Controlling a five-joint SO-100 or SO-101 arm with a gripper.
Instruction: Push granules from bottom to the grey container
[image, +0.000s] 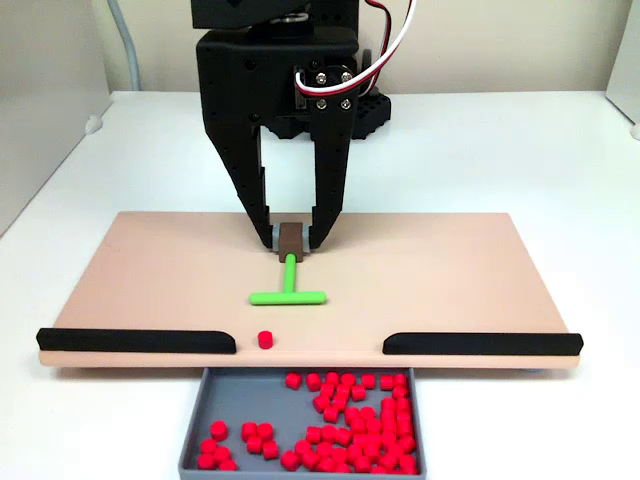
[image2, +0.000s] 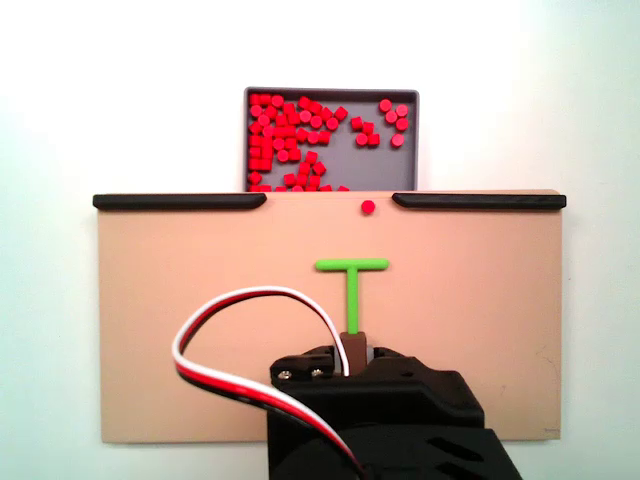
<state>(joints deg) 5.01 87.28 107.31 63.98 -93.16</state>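
My black gripper (image: 293, 240) is shut on the brown handle block of the green T-shaped tool (image: 288, 292), whose crossbar lies flat on the tan board (image: 450, 280). One red granule (image: 265, 339) sits alone on the board near the gap between the black strips, a little ahead of the crossbar; it is also seen from the other side (image2: 368, 207). The grey container (image: 230, 395) lies against the board's edge below that gap and holds several red granules (image: 360, 420). In the other fixed view the tool (image2: 352, 285) points toward the container (image2: 330, 95).
Two black strips (image: 135, 340) (image: 480, 343) line the board's edge on either side of the gap. The board rests on a white table (image: 560, 150). Red, white and black wires (image2: 250, 300) loop off the arm.
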